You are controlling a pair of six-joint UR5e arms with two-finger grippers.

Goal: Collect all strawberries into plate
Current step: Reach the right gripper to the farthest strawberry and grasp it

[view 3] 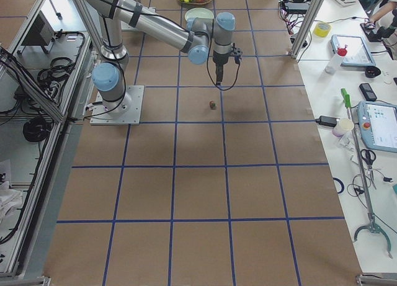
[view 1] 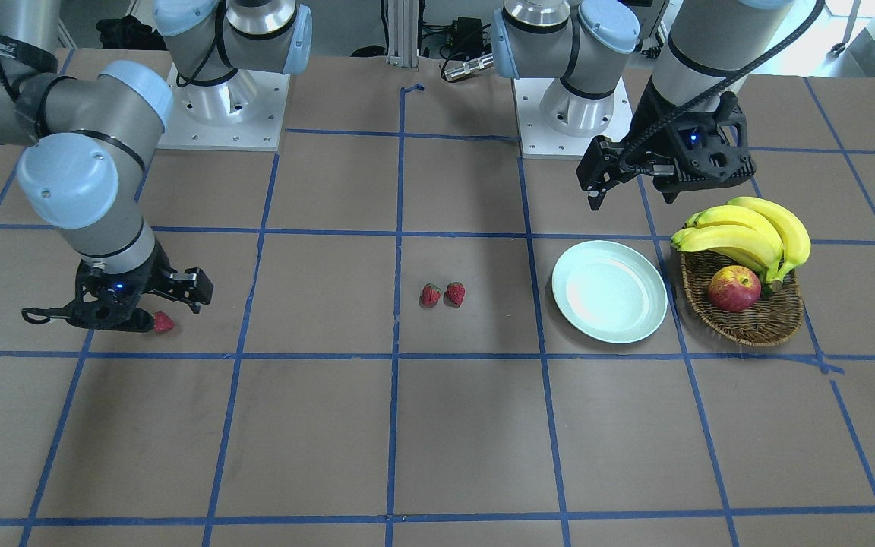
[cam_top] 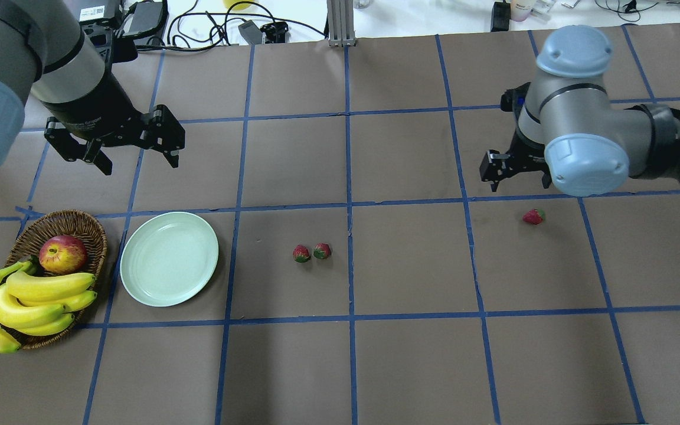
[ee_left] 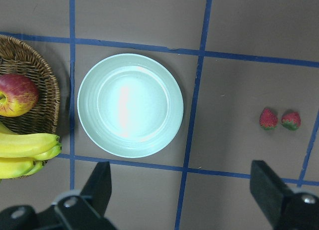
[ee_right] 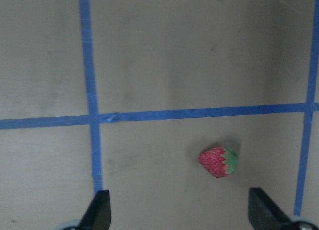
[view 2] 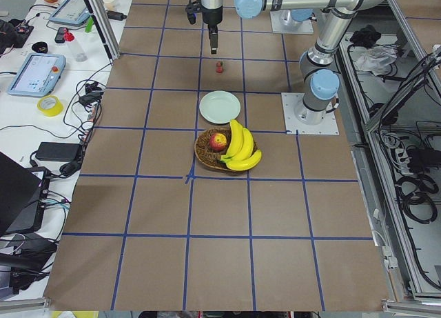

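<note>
Two strawberries (cam_top: 301,254) (cam_top: 322,251) lie side by side mid-table, also in the left wrist view (ee_left: 268,118). A third strawberry (cam_top: 533,216) lies alone on the robot's right, just beside my right gripper (view 1: 115,308). That gripper is open and empty, low over the table, and the berry shows between its fingers in the right wrist view (ee_right: 218,161). The mint-green plate (cam_top: 169,258) is empty. My left gripper (cam_top: 139,164) is open and empty, raised above the table on the far side of the plate (ee_left: 130,104).
A wicker basket (cam_top: 89,227) with an apple (cam_top: 62,254) and a bunch of bananas (cam_top: 27,298) stands just left of the plate. Blue tape lines grid the brown table. Cables and devices lie beyond the far edge.
</note>
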